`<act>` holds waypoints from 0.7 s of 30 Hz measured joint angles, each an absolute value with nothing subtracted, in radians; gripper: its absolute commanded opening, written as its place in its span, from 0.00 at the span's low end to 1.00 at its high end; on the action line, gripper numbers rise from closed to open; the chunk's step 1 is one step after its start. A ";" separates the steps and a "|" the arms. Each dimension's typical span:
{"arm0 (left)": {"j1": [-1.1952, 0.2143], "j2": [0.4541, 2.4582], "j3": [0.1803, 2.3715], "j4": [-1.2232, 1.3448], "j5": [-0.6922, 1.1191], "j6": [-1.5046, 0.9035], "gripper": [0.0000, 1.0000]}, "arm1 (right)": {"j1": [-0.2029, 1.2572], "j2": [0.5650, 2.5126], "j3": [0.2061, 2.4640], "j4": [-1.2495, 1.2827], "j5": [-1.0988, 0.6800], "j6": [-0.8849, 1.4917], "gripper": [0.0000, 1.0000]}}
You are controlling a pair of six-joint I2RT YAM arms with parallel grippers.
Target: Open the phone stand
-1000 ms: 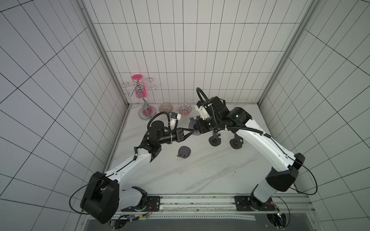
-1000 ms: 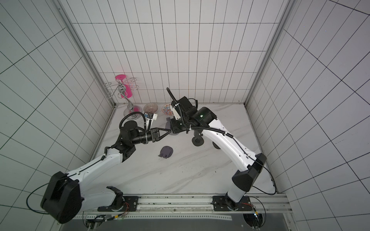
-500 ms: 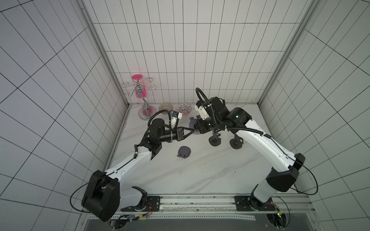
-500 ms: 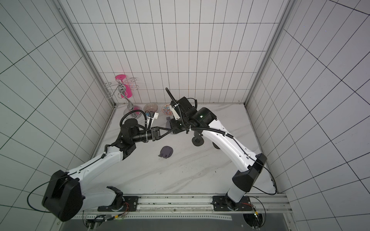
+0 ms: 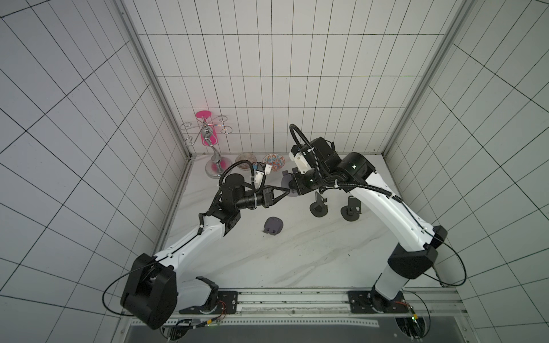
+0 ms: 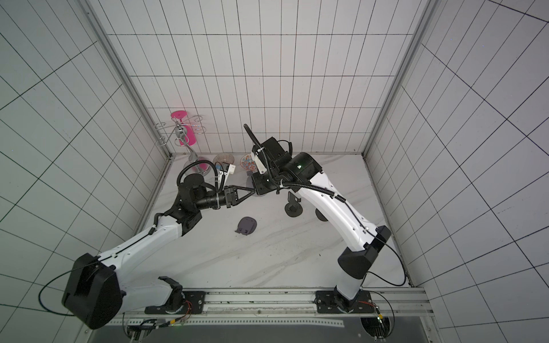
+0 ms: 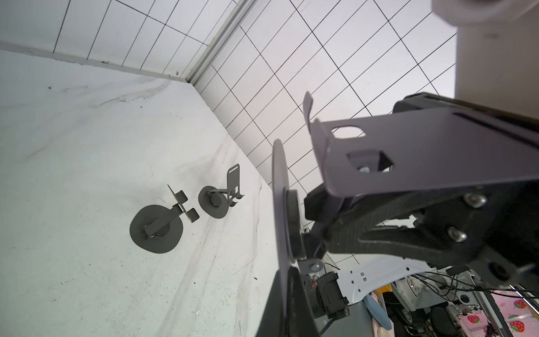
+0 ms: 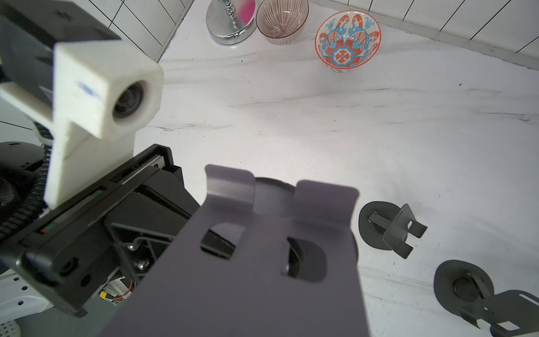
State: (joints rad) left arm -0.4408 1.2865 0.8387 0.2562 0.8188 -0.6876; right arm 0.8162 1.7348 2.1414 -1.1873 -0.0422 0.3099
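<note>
4 phone stands (image 8: 256, 291) (image 5: 318, 209) (image 5: 350, 213) (image 5: 273, 225): 1 clamped by left gripper (image 5: 287, 192) and right gripper (image 5: 294, 187), 3 on table (image 5: 297, 261); 2 bowls (image 5: 246, 160) (image 5: 274, 160)

Dark grey phone stand (image 8: 262, 277), in the air, round base (image 7: 280, 204) on edge, hooked plate (image 7: 437, 151) angled away.
</note>
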 measured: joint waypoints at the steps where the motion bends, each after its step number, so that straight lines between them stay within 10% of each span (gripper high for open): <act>1: -0.443 1.288 0.835 0.263 0.807 -0.684 0.00 | 0.816 1.752 2.167 -1.205 -0.038 0.307 0.00; 21: -0.470 1.350 0.796 0.417 0.691 -0.627 0.00 | 0.764 1.850 2.318 -1.299 -0.069 0.307 0.00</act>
